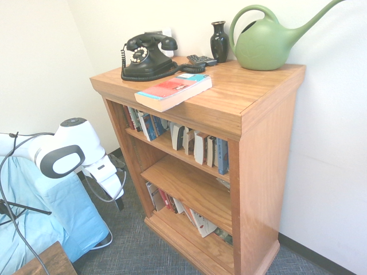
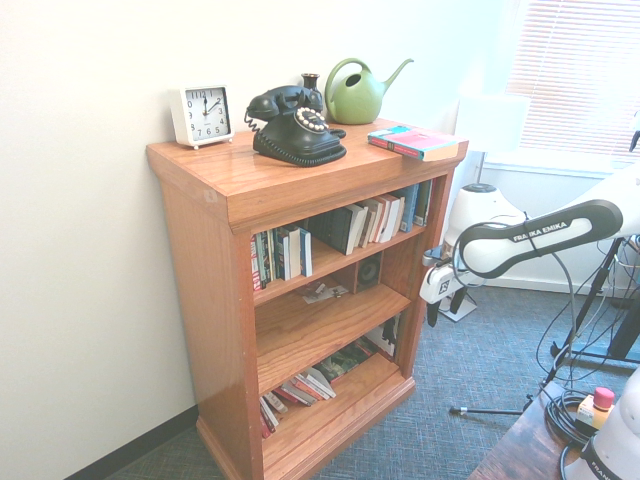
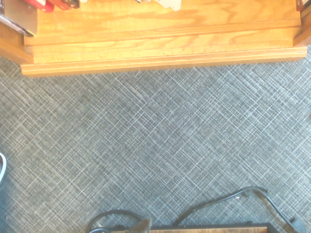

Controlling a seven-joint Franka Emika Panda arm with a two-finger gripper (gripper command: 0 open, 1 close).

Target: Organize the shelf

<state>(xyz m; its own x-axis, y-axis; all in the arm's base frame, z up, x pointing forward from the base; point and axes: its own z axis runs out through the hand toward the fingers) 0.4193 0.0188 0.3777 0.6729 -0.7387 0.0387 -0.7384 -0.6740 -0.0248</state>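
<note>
Gripper fingers (image 2: 443, 306) are standing spread w/ nothing btwn them, pointing down. Shelf (image 2: 315, 187) is rising just beside them; step in hand's prob. the approach, pre-grasp. Next move's likely calling for lifting toward the red-blue book (image 2: 414, 142), above the fingers & overhanging the top's edge. Bottom-tier books (image 1: 198, 220) are partly hiding in shadow; titles aren't reading clearly.

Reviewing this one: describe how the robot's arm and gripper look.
The arm is glossy white with rounded segments and black-rimmed joint covers; white "FRANKA EMIKA" lettering runs along one link. A loose cable loops along it. The gripper has a white body and short black fingers.
</note>
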